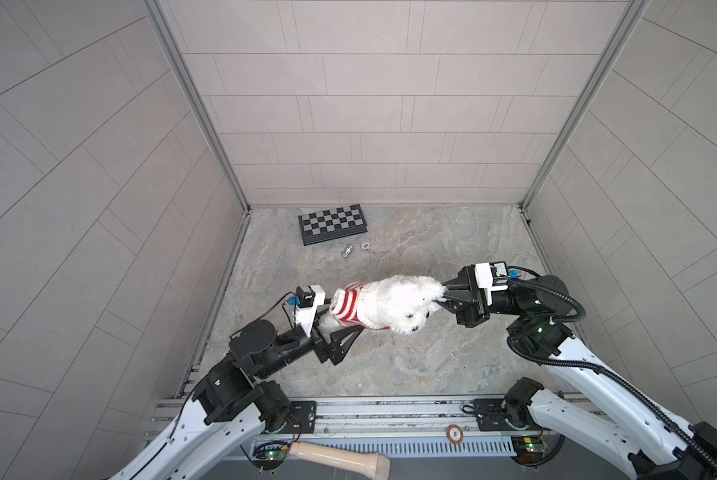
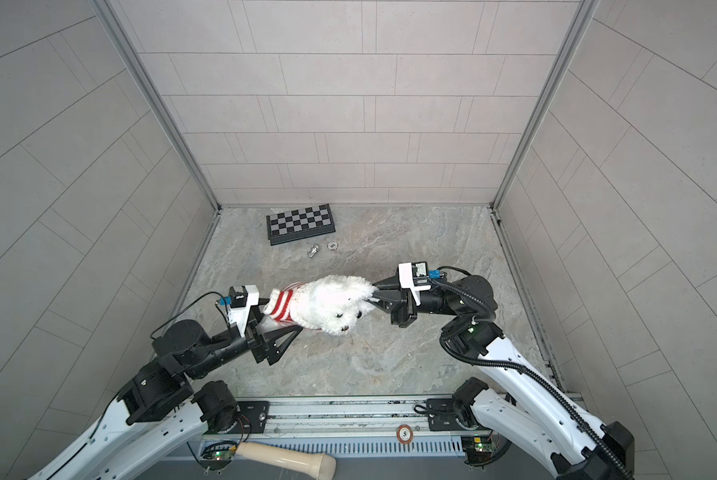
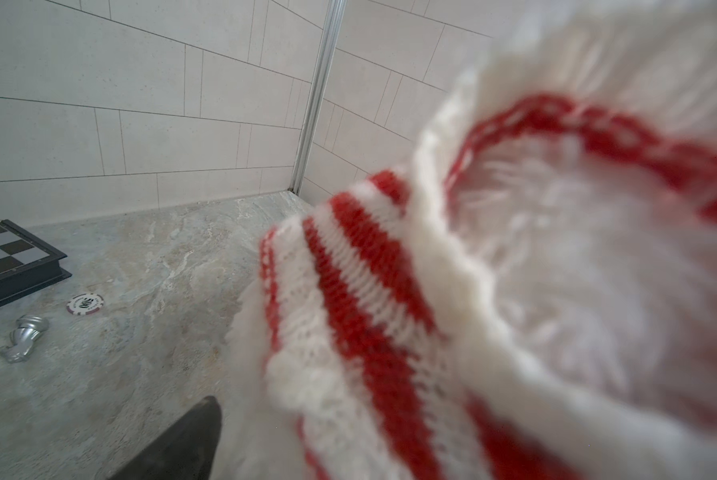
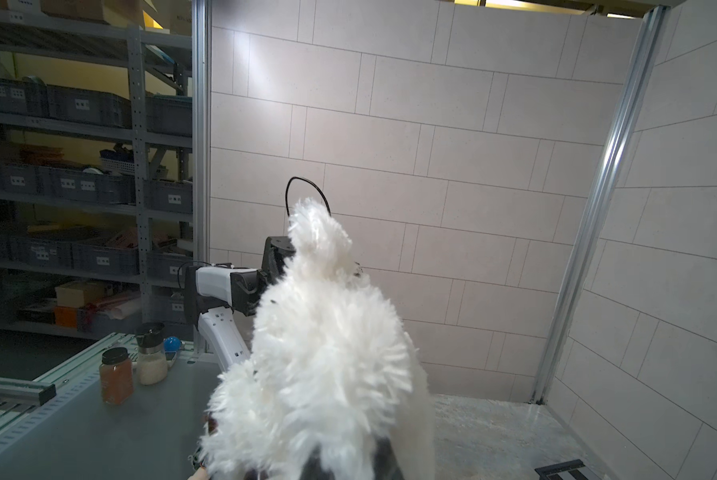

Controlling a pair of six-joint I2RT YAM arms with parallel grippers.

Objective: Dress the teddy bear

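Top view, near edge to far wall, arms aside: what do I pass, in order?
wooden club → red-rimmed chip → teddy bear, with the striped sweater on its body → silver chess piece → chessboard. The poker chip lies about level with the chess piece, so it is left out.

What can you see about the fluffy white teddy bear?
The fluffy white teddy bear is shaggy plush with black eyes and nose. It stretches sideways, its body inside a red-and-white striped knit sweater. The shut right gripper pinches fur by its head; the left gripper, jaws wide, is at the sweater end.
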